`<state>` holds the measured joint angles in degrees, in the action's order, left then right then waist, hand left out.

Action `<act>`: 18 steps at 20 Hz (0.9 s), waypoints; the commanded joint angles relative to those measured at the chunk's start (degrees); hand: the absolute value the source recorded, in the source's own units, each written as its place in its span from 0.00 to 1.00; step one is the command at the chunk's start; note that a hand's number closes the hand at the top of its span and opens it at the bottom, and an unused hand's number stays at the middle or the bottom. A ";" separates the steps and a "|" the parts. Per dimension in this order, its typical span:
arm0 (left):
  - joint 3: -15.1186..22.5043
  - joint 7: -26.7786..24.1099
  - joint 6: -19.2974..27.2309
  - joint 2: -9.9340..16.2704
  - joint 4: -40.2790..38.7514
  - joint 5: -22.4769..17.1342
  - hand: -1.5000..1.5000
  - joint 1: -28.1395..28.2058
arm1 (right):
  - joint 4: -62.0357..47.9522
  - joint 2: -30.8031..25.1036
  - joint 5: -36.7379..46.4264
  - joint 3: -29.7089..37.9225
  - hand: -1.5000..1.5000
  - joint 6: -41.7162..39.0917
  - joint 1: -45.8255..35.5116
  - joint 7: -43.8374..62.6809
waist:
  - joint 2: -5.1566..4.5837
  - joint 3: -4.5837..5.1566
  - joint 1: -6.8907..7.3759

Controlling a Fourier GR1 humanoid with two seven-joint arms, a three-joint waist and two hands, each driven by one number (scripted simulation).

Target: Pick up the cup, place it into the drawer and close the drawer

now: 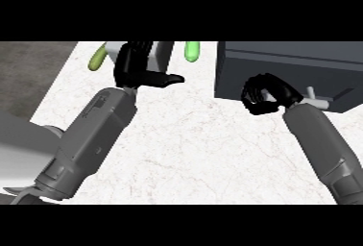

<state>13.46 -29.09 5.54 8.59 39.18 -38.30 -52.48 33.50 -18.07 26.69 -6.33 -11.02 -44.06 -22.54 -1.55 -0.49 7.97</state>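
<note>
A robot works at a white marble-patterned counter (191,144), seen from steeply above, with two grey forearms reaching in from the near edge. The step in hand appears to be closing the drawer: the right hand (266,93), black with its fingers curled inward and a pale grey part of the drawer handle visible inside them, hovers at the near front of the dark grey box-shaped drawer unit (284,67) at the far right, just left of the rest of the pale grey bar-shaped handle (317,98) that sticks out from the drawer front. To do this well, the hand should meet the front panel or handle squarely and push straight away, toward the far side, so the drawer slides in without skewing; the curled fingers may need to flatten or settle against the handle first. No cup can be seen; judging from the task, it may already sit inside the drawer, hidden by the dark top, but this cannot be confirmed. The left hand (138,67) lies at the far left of the counter, fingers straight and thumb pointing right, resting over a pale grey and white block-shaped object (164,53), flanked by two light green rounded pieces (192,50).
</note>
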 commanded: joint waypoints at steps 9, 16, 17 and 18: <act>0.65 1.02 -3.63 2.09 3.98 -0.51 0.00 3.96 | -5.02 -7.28 -4.58 7.95 1.00 -0.82 -10.06 2.20 | -1.11 0.24 3.78; 1.04 1.63 -5.33 2.97 4.79 -0.48 0.00 4.56 | -2.30 -8.81 -7.17 9.38 1.00 -3.30 -9.71 1.64 | -1.38 0.27 4.46; 0.67 2.14 -5.44 2.93 5.34 -1.01 0.00 3.97 | -2.29 -9.63 -7.44 9.43 1.00 -4.60 -9.52 1.71 | -1.14 0.28 4.18; 0.91 1.80 -6.10 2.81 5.22 -0.96 0.00 4.74 | -2.16 -9.17 -7.20 9.00 1.00 -4.40 -8.94 1.58 | -1.63 0.29 4.56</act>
<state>14.42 -27.40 0.44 11.37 43.78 -38.85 -48.21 33.44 -20.90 18.67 -1.89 -22.49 -43.30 -25.26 -2.18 -1.08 10.48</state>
